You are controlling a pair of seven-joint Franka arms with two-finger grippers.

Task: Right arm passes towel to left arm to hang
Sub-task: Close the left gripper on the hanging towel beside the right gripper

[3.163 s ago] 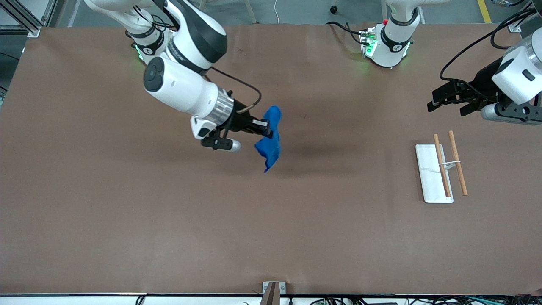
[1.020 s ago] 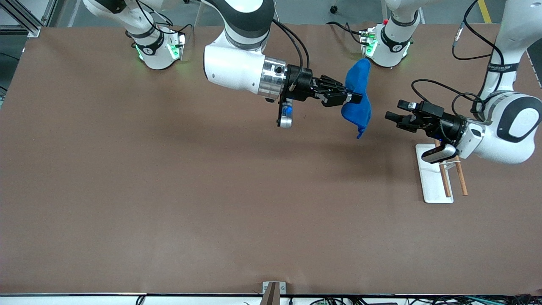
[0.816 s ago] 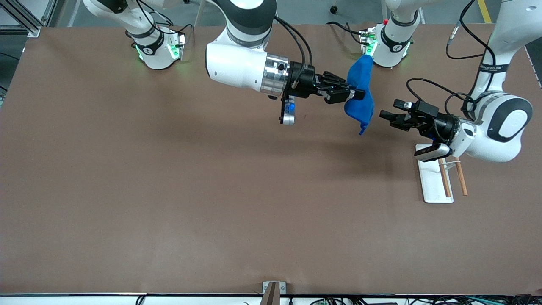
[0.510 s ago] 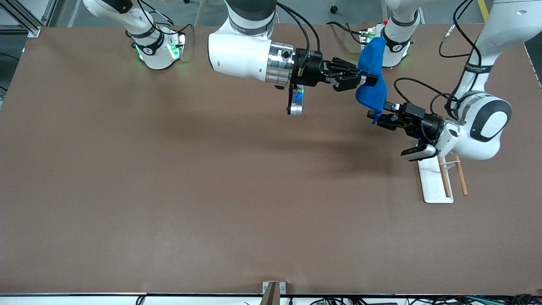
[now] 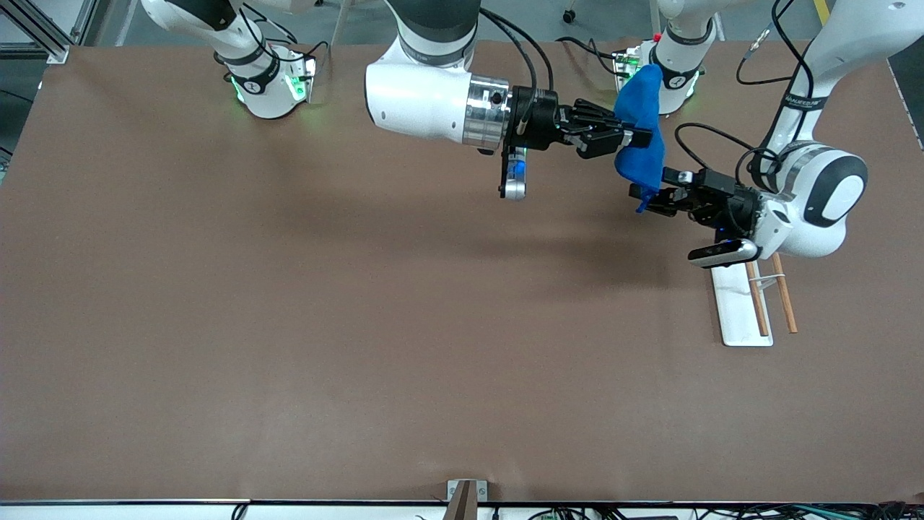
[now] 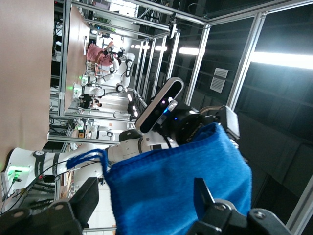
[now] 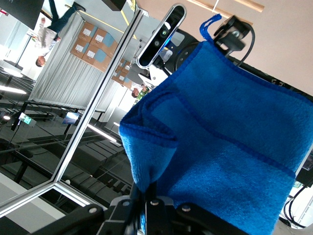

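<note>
Towel (image 5: 638, 137) — clamped by right end effector (image 5: 626, 139), left end effector (image 5: 644, 201) apart — above brown table (image 5: 289, 303).

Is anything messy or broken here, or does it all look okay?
Nothing looks broken or spilled. The towel hangs bunched from the right gripper, up over the table. The left gripper is open at the towel's lower corner. The white tray with its wooden rods lies flat near the left arm's end.
</note>
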